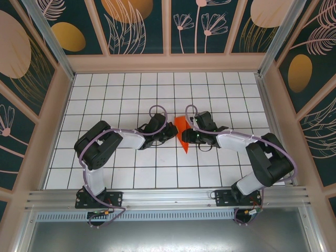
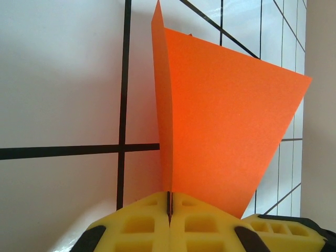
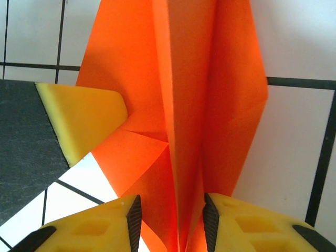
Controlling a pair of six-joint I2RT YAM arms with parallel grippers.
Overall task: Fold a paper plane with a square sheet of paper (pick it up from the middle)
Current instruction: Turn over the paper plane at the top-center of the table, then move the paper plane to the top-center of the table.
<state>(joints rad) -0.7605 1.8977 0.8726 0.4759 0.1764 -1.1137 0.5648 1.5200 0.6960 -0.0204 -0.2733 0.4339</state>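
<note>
The left claw (image 2: 169, 202) is closed tight on the lower edge of the thin orange-red sheet of paper (image 2: 226, 121). I think this keeps the centre crease standing upright at the middle of the white tiled table (image 1: 131, 173). The right claw (image 3: 170, 216) comes from the opposite side, narrow but with jaws apart around the folded layers. Whether it already presses them I cannot tell. The sheet shows one sharp ridge with two flaps sloping away.

My left arm (image 1: 105, 146) and right arm (image 1: 260, 152) bend inward, tools nearly meeting. My left tool (image 2: 169, 198) clamps the paper (image 2: 220, 115), fingers pressed together; my right tool (image 3: 170, 210) straddles it, jaws apart.
</note>
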